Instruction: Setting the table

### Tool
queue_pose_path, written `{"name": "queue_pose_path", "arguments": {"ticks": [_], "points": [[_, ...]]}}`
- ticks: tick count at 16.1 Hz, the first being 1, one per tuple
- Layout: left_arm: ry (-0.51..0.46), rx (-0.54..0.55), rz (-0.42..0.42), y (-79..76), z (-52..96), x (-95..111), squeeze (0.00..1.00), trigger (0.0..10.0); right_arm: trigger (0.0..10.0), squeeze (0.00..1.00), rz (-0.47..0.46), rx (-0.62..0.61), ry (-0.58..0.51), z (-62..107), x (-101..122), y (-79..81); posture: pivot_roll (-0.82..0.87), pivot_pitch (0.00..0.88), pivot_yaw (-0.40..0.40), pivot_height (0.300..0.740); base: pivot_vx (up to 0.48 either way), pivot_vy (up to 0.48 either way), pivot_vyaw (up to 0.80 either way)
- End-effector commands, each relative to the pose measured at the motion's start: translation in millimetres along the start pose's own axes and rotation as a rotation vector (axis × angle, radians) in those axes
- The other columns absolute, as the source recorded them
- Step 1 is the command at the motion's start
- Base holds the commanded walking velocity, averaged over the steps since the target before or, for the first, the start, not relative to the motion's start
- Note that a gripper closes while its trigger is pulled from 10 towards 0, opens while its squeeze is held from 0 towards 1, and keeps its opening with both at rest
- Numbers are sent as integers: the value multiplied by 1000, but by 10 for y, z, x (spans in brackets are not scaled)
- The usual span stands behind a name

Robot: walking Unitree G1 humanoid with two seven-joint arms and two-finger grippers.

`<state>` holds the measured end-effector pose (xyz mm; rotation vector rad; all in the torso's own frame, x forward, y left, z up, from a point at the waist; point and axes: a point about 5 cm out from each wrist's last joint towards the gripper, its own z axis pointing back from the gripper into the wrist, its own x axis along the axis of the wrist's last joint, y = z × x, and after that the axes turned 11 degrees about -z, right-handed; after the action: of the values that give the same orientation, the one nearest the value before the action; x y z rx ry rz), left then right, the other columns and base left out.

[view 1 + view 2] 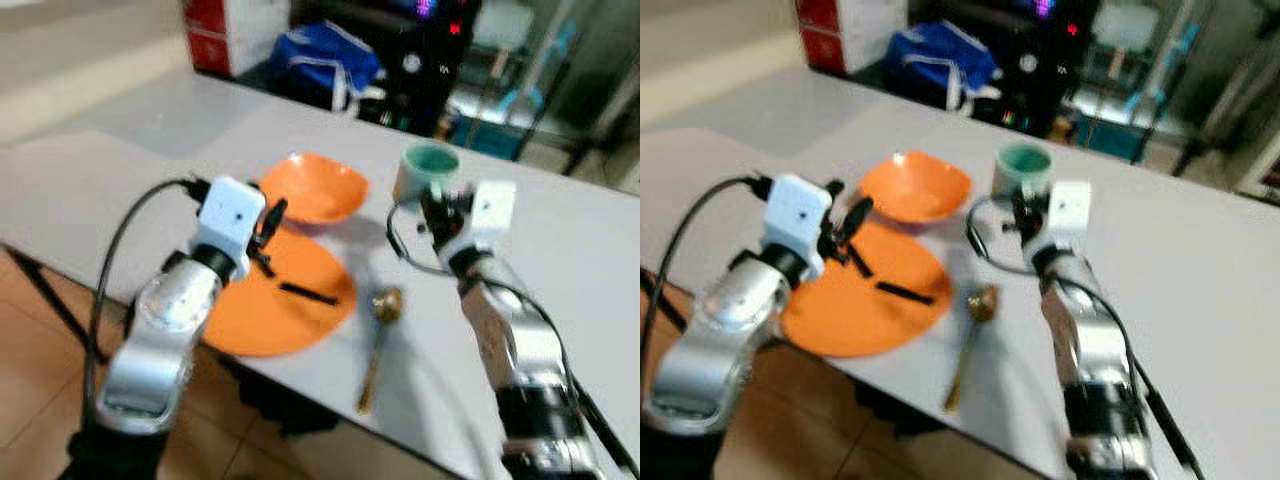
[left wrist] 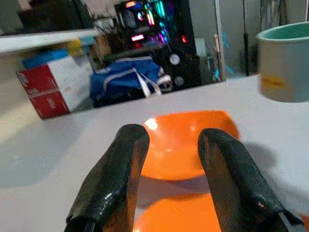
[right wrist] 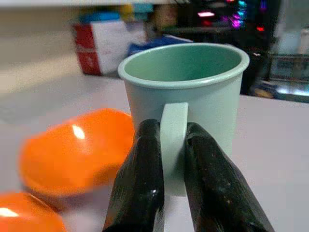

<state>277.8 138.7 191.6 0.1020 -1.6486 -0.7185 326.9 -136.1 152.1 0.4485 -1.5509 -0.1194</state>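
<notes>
Mug (image 3: 186, 92), pale green and upright, is gripped by its handle between the two black fingers of the right gripper (image 3: 173, 159), which are closed on either side of the loop; in the eye views it stands toward the far edge of the grey table (image 1: 560, 250), just beyond the right wrist. The left gripper (image 2: 169, 159) is held with its fingers parted and nothing between them, low over the flat orange plate (image 1: 270, 300), which lies at the near edge of the table. An orange bowl (image 1: 312, 187) sits just behind the plate, near the mug, and a gold spoon (image 1: 380, 335) lies beside the plate's right rim, its handle pointing at the near edge. The step in hand is judged to be the placing of the mug. For the next move, the mug would need to be kept level, carried to its spot beside the plate clear of the bowl and spoon, and only then released.
</notes>
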Motion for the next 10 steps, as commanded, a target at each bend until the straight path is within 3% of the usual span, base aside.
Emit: {"name": "queue_pose_path", "arguments": {"ticks": [1, 4, 7, 10], "points": [[-79, -128, 34, -103, 68, 82, 0, 10000, 10000, 0, -3, -8, -3, -1, 27, -65, 23, 16, -49, 740, 0, 0, 0], [-52, -353, -25, -186, 249, 36, 0, 10000, 10000, 0, 12, -10, -3, -32, 17, -147, 25, 24, -47, 740, 0, 0, 0], [-13, -326, -44, -65, 284, -34, 0, 10000, 10000, 0, 2, -8, 15, -96, -25, -185, 27, 28, -42, 740, 0, 0, 0], [41, -311, -67, -35, 265, -128, 0, 10000, 10000, 0, 27, -1, 121, -190, -238, -279, 27, 26, -38, 740, 0, 0, 0]]}}
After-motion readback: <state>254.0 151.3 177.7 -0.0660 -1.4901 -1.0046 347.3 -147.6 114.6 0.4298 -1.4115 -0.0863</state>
